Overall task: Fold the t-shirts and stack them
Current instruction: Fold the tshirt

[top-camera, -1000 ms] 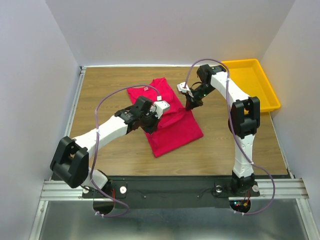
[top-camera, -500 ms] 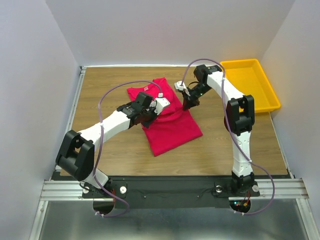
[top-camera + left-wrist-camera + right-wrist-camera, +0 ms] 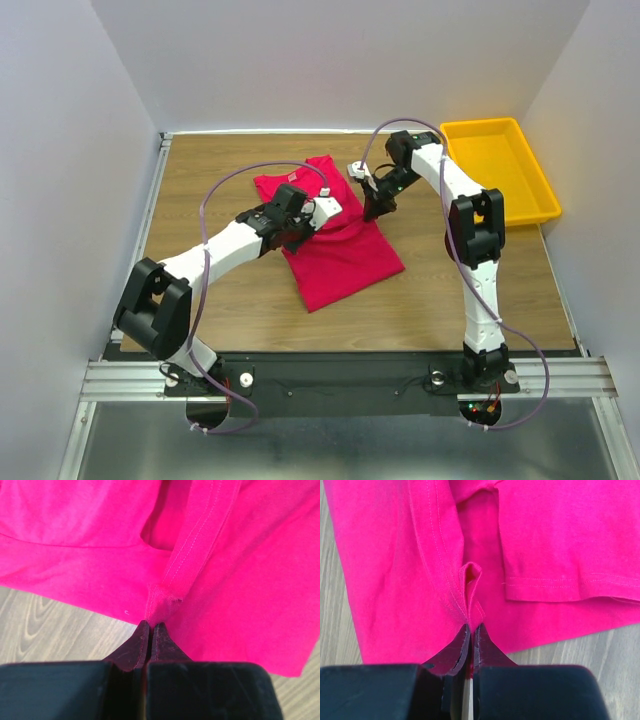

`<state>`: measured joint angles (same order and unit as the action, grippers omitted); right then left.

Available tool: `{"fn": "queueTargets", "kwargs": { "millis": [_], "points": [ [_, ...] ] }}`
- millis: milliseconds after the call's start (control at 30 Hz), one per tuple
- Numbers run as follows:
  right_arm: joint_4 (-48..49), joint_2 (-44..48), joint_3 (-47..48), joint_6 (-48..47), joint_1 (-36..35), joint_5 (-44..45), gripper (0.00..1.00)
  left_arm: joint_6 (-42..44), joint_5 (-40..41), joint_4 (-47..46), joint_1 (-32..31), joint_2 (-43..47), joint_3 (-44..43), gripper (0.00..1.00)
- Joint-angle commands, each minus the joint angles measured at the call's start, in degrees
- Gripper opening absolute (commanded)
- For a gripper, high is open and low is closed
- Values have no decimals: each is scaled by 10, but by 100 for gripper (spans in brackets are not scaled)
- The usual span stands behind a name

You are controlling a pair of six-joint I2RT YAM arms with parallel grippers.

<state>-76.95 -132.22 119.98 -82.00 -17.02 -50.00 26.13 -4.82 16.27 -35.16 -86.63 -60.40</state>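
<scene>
My left tool and right tool each pinch a t-shirt hem; uneven pulling toward 6 o'clock may slip one.

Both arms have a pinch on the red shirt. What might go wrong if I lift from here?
1. The left fingers and right fingers each pinch only a thin ridge of the t-shirt hem; it may slip out when pulled.
2. Layers overlap beside both pinches, so lifting may drag the fold apart.
</scene>
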Motion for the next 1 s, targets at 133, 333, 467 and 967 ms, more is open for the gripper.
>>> {"fn": "queueTargets", "kwargs": {
  "millis": [133,333,467,967],
  "points": [
    [23,-8,30,25,-7,-21,1,26,24,-29,1,-24,-3,0],
    [37,-8,26,36,-6,-16,1,34,32,-40,1,-38,-4,0],
    [44,-13,26,41,-6,-8,1,35,36,-51,2,-44,-4,0],
    [76,-27,41,74,-3,8,1,46,60,-68,14,-57,-9,0]
  ]
}}
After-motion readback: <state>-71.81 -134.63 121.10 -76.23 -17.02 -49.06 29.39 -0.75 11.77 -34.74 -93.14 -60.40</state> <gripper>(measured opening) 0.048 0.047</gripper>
